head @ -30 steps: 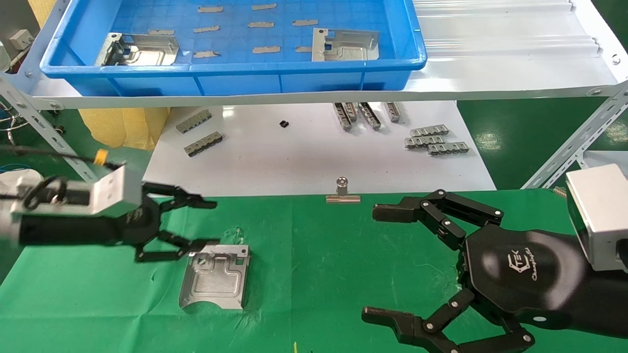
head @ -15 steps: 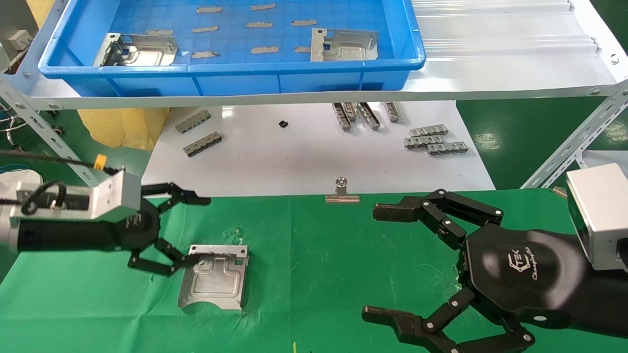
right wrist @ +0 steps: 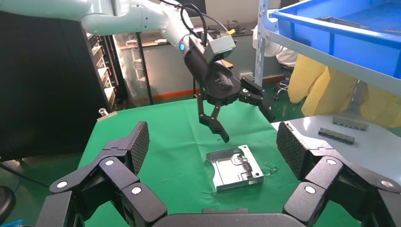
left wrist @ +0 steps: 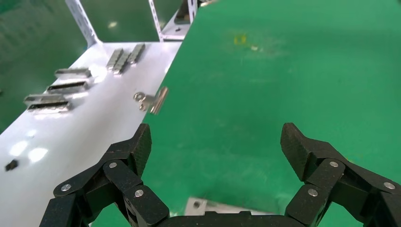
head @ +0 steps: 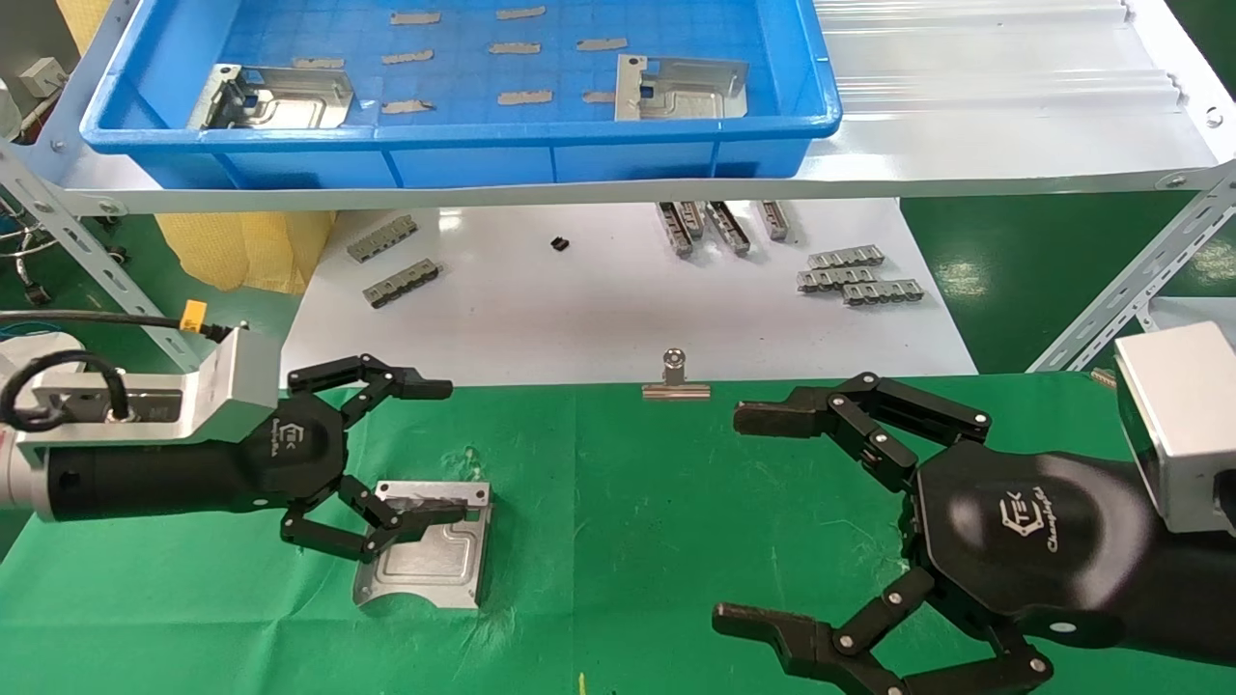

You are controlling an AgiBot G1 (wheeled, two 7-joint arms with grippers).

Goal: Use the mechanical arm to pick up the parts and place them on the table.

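One silver part (head: 425, 560) lies flat on the green table (head: 618, 502) at the left. It also shows in the right wrist view (right wrist: 235, 168), and as an edge in the left wrist view (left wrist: 222, 207). My left gripper (head: 439, 449) is open and empty, hovering over the part's far-left corner, apart from it; it shows in its own wrist view (left wrist: 217, 142) and the right wrist view (right wrist: 248, 126). My right gripper (head: 753, 521) is open and empty at the front right, also seen in its wrist view (right wrist: 213, 146). Two more parts (head: 275, 97) (head: 681, 89) lie in the blue tray (head: 463, 130).
The blue tray stands on a white metal-framed shelf (head: 966, 154) across the back, with thin grey slivers in it. Below, a glossy white board (head: 599, 309) carries grey comb-like strips (head: 857, 275). A binder clip (head: 675, 378) sits on the cloth's far edge.
My left gripper has shifted right and turned over the part, staying open. The part has stayed flat on the cloth. The right arm has not moved.
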